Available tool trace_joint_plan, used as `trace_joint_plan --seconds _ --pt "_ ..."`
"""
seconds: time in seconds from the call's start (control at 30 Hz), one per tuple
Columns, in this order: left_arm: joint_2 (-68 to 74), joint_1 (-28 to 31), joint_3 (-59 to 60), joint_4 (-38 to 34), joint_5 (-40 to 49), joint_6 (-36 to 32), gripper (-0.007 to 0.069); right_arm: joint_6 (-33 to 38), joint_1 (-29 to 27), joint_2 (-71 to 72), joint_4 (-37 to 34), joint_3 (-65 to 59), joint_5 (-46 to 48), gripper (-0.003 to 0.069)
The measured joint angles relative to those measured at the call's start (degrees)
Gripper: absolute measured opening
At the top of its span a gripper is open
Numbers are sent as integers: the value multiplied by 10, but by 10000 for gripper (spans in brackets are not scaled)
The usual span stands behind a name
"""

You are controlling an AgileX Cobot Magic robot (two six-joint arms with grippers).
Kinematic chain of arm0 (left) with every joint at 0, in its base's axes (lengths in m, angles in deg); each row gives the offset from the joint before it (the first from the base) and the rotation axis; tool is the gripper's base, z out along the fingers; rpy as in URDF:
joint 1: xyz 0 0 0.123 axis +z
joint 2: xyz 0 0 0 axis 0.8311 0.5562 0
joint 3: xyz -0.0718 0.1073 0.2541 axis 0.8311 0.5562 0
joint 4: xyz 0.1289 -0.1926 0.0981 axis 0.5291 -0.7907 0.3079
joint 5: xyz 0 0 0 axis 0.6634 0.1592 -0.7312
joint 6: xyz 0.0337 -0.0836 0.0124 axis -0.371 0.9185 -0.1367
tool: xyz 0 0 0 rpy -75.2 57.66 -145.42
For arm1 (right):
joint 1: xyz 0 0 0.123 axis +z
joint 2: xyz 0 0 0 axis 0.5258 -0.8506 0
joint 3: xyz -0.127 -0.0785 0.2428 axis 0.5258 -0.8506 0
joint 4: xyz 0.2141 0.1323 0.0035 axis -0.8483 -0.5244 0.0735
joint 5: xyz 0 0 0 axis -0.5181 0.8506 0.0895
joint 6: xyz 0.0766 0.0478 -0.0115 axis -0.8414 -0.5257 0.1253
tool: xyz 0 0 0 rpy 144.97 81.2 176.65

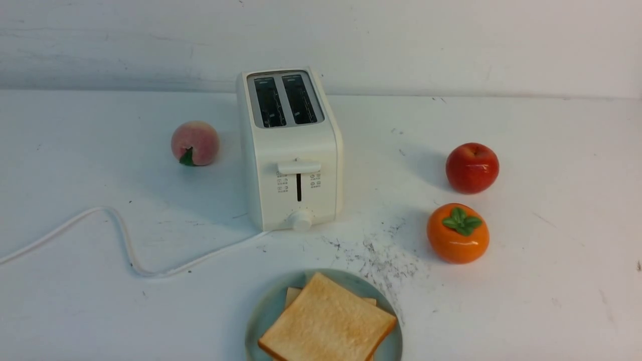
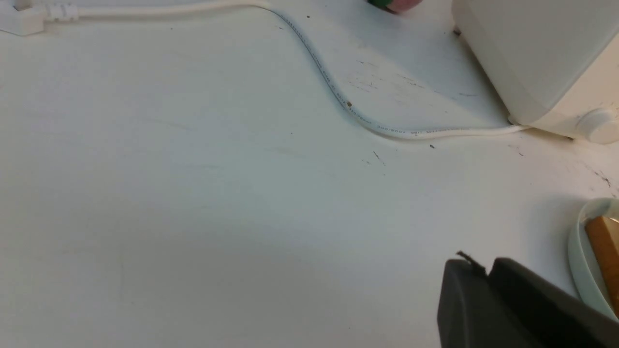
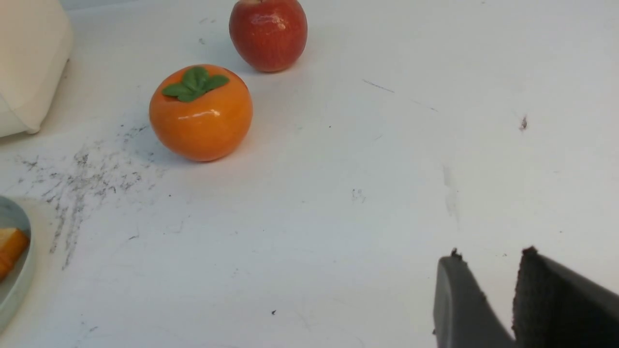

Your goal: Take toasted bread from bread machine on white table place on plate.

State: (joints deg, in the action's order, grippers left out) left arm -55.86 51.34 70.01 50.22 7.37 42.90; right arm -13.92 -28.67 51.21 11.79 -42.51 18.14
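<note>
Left gripper with jaws close together, right gripper with jaws parted, both empty

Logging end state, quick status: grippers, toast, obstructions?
Right gripper open, empty. Both toast slices stacked on plate; toaster slots empty. Nothing seen blocking the plate.

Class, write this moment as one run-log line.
toast: stacked on plate | toaster: slots empty | right pincer: open, holding nothing | task: looks done
</note>
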Motion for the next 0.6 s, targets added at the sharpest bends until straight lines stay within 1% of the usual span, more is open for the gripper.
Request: trace_joint_plan --seconds 0.6 --pt "0 0 0 0 0 -1 65 0 0 0 0 0 0 192"
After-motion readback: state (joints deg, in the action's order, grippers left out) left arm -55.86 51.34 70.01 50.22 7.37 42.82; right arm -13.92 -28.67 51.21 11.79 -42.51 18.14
